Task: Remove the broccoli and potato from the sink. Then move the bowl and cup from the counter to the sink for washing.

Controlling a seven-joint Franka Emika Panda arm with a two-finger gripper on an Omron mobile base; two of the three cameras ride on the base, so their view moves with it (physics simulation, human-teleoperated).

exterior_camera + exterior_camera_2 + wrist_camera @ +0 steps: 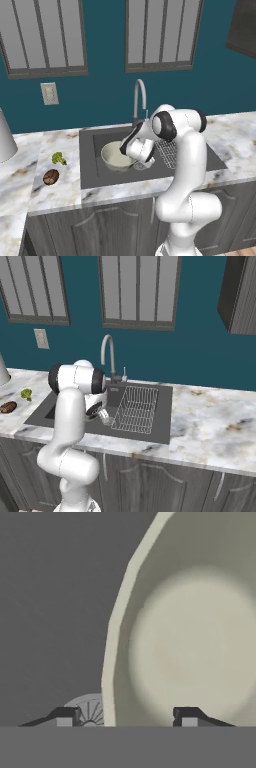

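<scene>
Set into the marble tabletop (210,411), a dark grey sink (162,406) under a curved chrome faucet (107,353). Inside the sink, right of the faucet, a wire rack (135,410). Left of the sink, on the tabletop, broccoli (26,393) just above potato (8,407). White arm (70,421) reaching down into the sink's left part.

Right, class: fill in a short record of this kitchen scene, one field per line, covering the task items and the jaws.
bowl: in the sink, upright
broccoli: on the counter, left of the sink
potato: on the counter, beside the broccoli
gripper: jaws apart, astride the bowl's rim
drain: beside the bowl
faucet: behind the sink
</scene>
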